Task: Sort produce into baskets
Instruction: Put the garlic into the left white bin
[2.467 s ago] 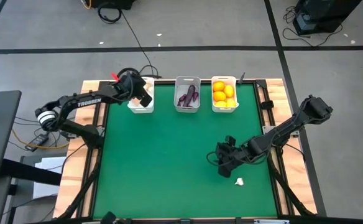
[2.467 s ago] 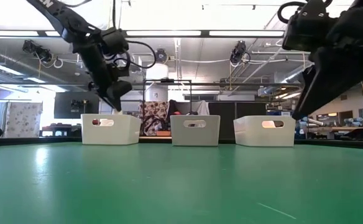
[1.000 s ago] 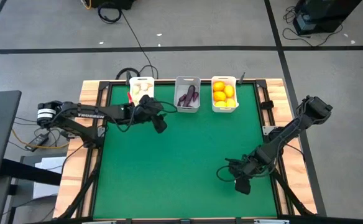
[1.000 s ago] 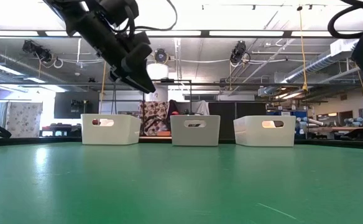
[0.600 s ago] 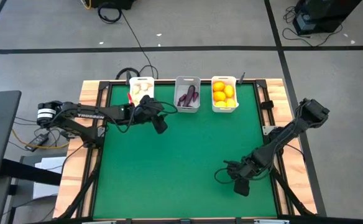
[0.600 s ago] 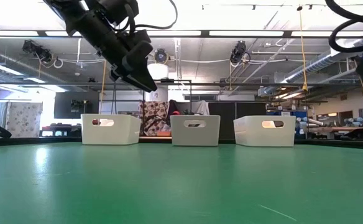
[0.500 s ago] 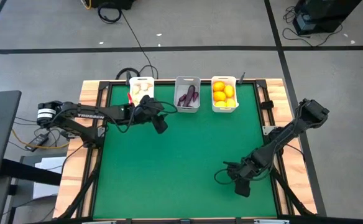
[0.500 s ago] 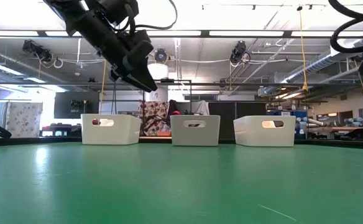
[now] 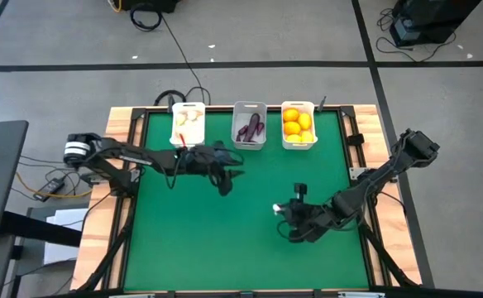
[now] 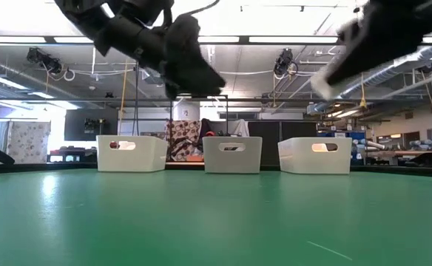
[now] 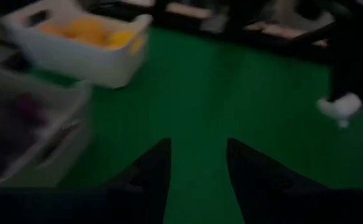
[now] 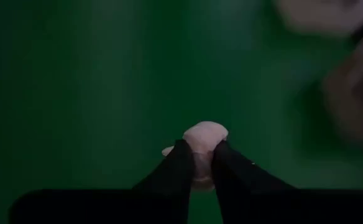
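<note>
Both arms are shifting toward mid-table since a second ago: the right gripper (image 9: pixel 284 211) is carrying the garlic (image 12: pixel 203 138) up off the mat, and the left gripper (image 9: pixel 226 184) is reaching out from the bins. Sorting is looking nearly finished: garlic bulbs are filling the left bin (image 9: pixel 187 124), eggplants the middle bin (image 9: pixel 249 125), citrus the right bin (image 9: pixel 298 124). Only this bulb is remaining, pinched between the right fingertips, bulging past them. Left jaws are standing apart, empty.
</note>
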You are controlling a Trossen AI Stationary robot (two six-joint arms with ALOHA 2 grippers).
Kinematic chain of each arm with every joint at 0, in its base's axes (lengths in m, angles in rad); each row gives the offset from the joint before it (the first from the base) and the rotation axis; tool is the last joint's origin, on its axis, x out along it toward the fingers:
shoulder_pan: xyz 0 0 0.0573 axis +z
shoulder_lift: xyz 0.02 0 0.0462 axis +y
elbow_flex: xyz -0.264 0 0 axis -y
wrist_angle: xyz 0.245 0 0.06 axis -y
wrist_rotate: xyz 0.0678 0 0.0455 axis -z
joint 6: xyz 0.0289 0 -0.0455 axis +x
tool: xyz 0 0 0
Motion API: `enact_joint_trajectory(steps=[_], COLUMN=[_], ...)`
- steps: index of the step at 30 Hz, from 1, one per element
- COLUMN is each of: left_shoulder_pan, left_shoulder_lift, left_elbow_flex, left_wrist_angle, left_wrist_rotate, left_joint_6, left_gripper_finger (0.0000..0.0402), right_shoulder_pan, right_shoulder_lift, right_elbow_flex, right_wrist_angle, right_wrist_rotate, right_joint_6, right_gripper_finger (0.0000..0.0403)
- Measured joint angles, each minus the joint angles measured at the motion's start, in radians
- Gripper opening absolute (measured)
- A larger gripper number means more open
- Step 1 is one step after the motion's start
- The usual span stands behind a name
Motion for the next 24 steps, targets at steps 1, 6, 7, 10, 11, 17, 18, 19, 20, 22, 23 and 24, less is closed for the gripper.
enact_joint_trajectory(steps=[1, 6, 7, 10, 11, 17, 18, 19, 20, 22, 23, 24], left_shoulder_pan=[-0.009, -0.047, -0.050, -0.056, -0.056, -0.055, -0.055, -0.055, -0.055, -0.055, -0.055, -0.055], left_shoulder_lift=[0.020, 0.125, 0.142, 0.190, 0.203, 0.289, 0.304, 0.315, 0.327, 0.345, 0.353, 0.357], left_elbow_flex=[0.000, 0.000, 0.000, 0.000, 0.000, 0.000, 0.000, 0.000, 0.000, 0.001, 0.001, 0.002], left_wrist_angle=[0.039, 0.287, 0.324, 0.443, 0.470, 0.592, 0.619, 0.642, 0.673, 0.736, 0.769, 0.793], left_wrist_rotate=[0.018, 0.161, 0.186, 0.223, 0.234, 0.334, 0.357, 0.377, 0.394, 0.407, 0.407, 0.408], left_joint_6=[-0.003, -0.005, -0.010, -0.038, -0.051, -0.132, -0.132, -0.132, -0.132, -0.136, -0.147, -0.153], left_gripper_finger=[0.0161, 0.0162, 0.0163, 0.0175, 0.0181, 0.0237, 0.0246, 0.0254, 0.0260, 0.0269, 0.0270, 0.0271], right_shoulder_pan=[-0.003, -0.024, -0.028, -0.032, -0.032, -0.035, -0.038, -0.043, -0.047, -0.057, -0.063, -0.068], right_shoulder_lift=[0.000, 0.001, 0.001, 0.001, 0.001, 0.001, 0.001, 0.001, 0.001, 0.001, 0.001, 0.001], right_elbow_flex=[0.001, 0.002, 0.002, 0.002, 0.002, 0.002, 0.002, 0.002, 0.002, 0.002, 0.002, 0.002], right_wrist_angle=[0.033, 0.179, 0.195, 0.244, 0.255, 0.319, 0.331, 0.343, 0.353, 0.365, 0.364, 0.364], right_wrist_rotate=[0.045, 0.136, 0.137, 0.175, 0.198, 0.309, 0.306, 0.300, 0.294, 0.262, 0.245, 0.230], right_joint_6=[-0.064, -0.368, -0.415, -0.549, -0.594, -0.829, -0.855, -0.874, -0.882, -0.885, -0.885, -0.884], right_gripper_finger=[0.0064, 0.0064, 0.0064, 0.0066, 0.0067, 0.0068, 0.0068, 0.0068, 0.0068, 0.0069, 0.0069, 0.0069])
